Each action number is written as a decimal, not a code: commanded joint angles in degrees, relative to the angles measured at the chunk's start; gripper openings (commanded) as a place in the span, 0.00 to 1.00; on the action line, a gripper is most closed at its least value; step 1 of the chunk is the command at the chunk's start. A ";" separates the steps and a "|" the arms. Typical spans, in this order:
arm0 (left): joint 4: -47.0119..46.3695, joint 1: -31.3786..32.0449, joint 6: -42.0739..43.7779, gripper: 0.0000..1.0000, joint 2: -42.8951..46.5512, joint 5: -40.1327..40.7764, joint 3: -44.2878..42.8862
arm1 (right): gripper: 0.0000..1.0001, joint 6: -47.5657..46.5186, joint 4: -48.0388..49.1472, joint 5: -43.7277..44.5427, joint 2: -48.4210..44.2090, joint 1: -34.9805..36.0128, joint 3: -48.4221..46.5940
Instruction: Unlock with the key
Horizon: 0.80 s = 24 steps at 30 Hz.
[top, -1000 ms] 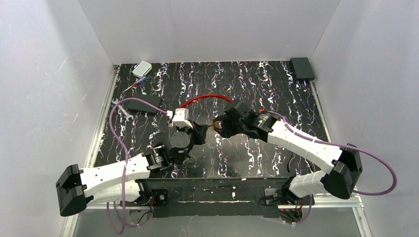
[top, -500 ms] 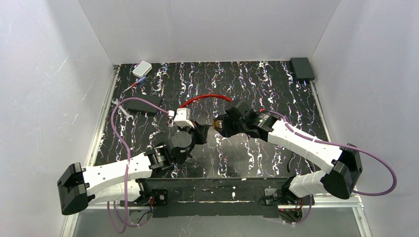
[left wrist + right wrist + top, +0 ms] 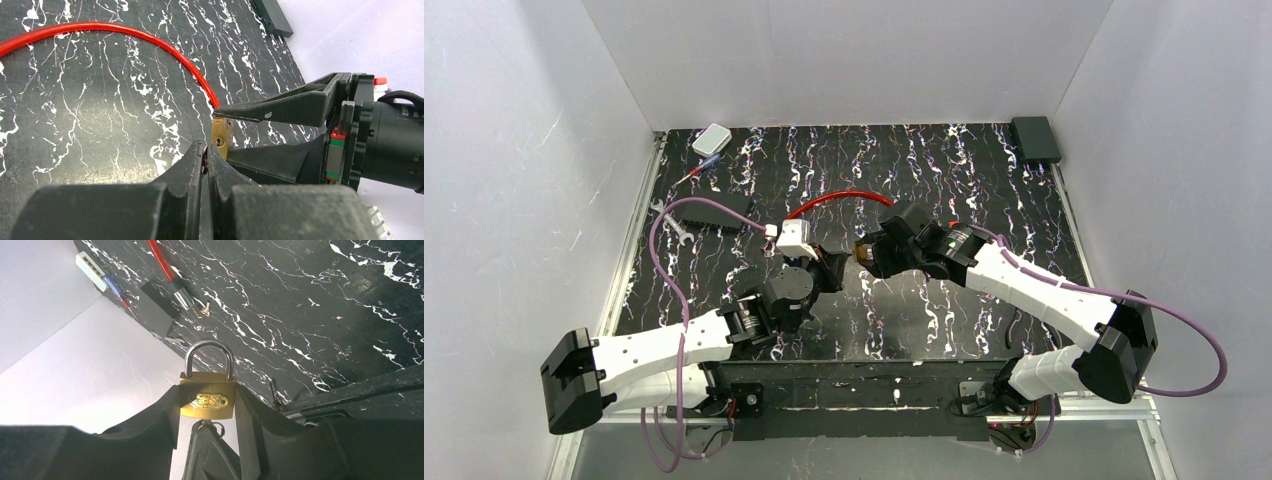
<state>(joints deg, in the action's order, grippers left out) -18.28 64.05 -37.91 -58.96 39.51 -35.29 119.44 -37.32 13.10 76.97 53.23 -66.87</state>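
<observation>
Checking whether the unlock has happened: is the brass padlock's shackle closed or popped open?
Closed: in the right wrist view, both legs of the silver shackle sit down in the brass padlock body.

left tool edged nearer the padlock (only slightly), left arm shifted right

The left arm stretches low and forward to the right. The fingers of the left gripper are pressed almost together on the key. The right arm folds at its elbow and reaches leftward. The right gripper slants downward, its fingers clamped on either side of the padlock. The two grippers meet tip to tip.
</observation>
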 commanded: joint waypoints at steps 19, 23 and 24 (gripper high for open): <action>-12.06 0.11 -1.71 0.00 -3.87 -2.60 2.74 | 0.01 13.17 6.21 -3.10 -1.03 0.38 -1.06; -19.27 0.11 3.67 0.00 -3.67 -3.23 5.34 | 0.01 12.85 7.13 -3.07 -1.01 0.35 -1.24; -19.73 0.11 3.80 0.00 -3.59 -3.02 5.55 | 0.01 12.84 7.17 -3.03 -1.03 0.33 -1.32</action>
<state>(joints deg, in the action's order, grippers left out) -29.87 63.90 -39.44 -61.91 38.70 -31.27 119.42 -37.19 14.50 76.97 52.42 -66.72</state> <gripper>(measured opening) 0.030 0.479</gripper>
